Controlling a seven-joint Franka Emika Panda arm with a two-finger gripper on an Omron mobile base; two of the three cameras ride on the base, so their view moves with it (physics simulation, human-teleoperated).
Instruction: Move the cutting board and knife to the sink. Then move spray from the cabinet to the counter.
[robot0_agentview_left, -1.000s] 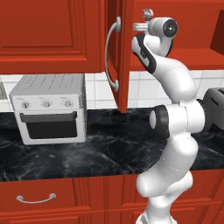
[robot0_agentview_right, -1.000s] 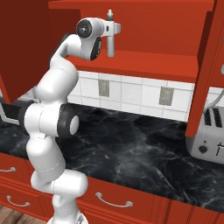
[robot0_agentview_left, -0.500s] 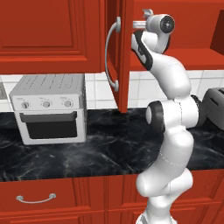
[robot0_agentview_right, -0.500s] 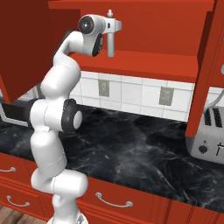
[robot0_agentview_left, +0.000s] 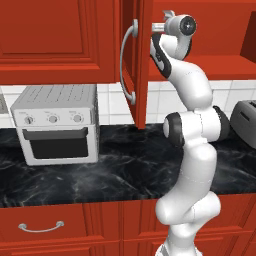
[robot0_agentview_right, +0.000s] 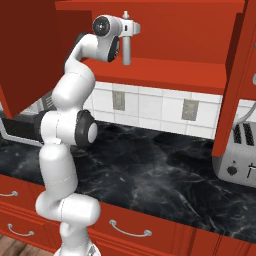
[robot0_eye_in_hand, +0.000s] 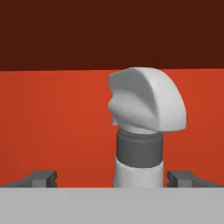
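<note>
We've got the claw (robot0_eye_in_hand: 111, 179) spread wide and empty around the spray bottle (robot0_eye_in_hand: 142, 131) standing on the cabinet (robot0_agentview_right: 180, 30) shelf, a light, tall, tippy thing we'd say, best pinched on the body below its collar.

Left base view: cam behind arm at approx 7 o'clock, faces fwd/down over counter (robot0_agentview_left: 100, 175); cabinet (robot0_agentview_left: 137, 60) door edge-on at centre, toaster oven (robot0_agentview_left: 56, 124) at left. Right base view: cam behind arm at approx 5 o'clock, same heading; open cabinet shelf at top, toaster (robot0_agentview_right: 239, 155) at 3 o'clock. Shared: arm, counter, cabinet, tile wall. Hand view: very close, level w/ shelf, facing spray (robot0_eye_in_hand: 144, 127) head w/ cabinet's back wall behind.
</note>
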